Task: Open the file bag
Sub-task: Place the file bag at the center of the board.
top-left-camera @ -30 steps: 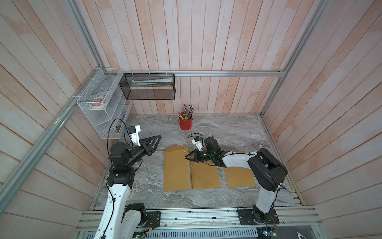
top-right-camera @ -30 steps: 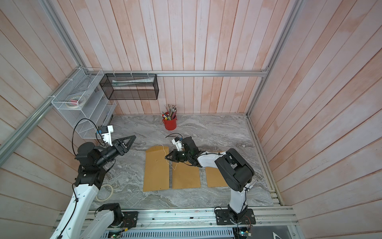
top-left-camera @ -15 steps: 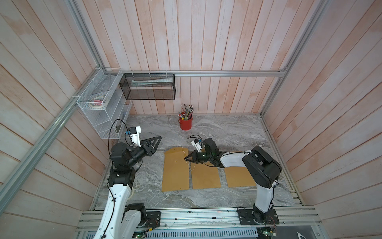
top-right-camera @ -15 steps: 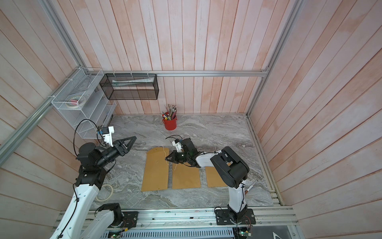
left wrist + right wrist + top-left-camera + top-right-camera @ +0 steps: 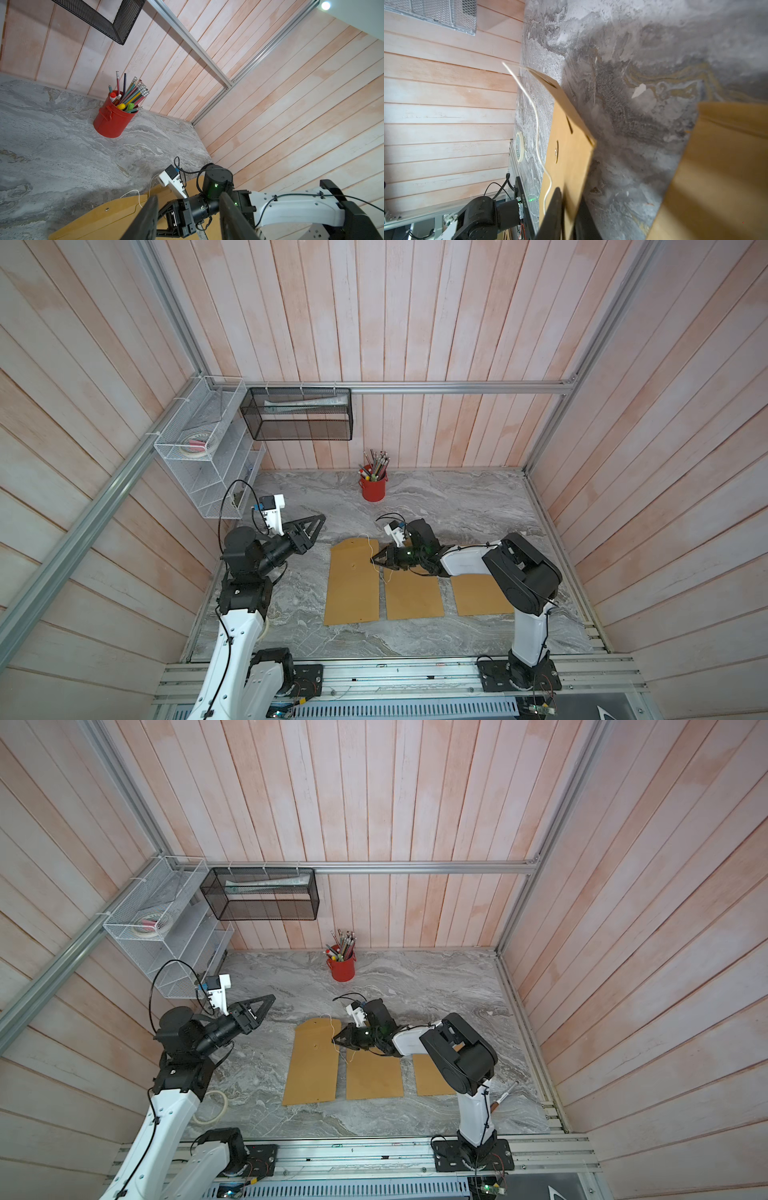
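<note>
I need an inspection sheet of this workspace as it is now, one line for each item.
surface: marble table, no spill seen.
job's things: three file bags side by side; the open bag, nearest the left arm, has its flap out and string loose.
clutter: red cup of pencils at the back; tape roll by the left arm's base; thin stick by the right arm's base.
hands: left hand open, empty, raised; right hand at the flap, which passes between its fingers; grip cannot be told.
cables: black loop at the left wrist.
surroundings: plank walls, white rack, black basket.
</note>
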Tool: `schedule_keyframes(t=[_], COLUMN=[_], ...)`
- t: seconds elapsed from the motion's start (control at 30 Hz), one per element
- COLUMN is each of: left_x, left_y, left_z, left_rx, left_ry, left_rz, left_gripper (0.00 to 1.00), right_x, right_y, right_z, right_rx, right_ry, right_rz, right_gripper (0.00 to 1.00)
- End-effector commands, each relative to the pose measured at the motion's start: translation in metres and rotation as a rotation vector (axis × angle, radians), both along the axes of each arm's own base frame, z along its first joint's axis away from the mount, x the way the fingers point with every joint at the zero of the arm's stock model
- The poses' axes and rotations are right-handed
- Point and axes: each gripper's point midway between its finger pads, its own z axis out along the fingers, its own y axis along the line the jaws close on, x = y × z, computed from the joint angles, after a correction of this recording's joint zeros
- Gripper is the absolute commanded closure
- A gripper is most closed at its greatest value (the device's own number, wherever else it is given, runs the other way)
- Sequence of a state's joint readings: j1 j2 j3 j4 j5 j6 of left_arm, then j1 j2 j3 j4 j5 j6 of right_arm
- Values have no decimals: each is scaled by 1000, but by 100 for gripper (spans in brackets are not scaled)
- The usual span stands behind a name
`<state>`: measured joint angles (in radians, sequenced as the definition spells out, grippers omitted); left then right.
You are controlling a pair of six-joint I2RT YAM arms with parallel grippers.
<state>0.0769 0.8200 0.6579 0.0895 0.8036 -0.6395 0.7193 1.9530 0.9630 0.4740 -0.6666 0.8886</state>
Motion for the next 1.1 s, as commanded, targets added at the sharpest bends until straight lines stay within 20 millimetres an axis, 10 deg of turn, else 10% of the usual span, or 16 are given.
schedule_keyframes(t=[0.0, 1.07], left_x=[-1, -4], left_y=[0, -1], left_z=[-1, 1], left_rx=[-1, -3], left_ry=[-8, -17], left_rz=[-7, -9], left_gripper=[50, 50], right_x=[6, 25], right_y=[4, -21], right_z=[1, 49], right_rx=[-2, -96], right_ry=[-22, -138], right_rz=[-6, -111], right_gripper=[82, 67])
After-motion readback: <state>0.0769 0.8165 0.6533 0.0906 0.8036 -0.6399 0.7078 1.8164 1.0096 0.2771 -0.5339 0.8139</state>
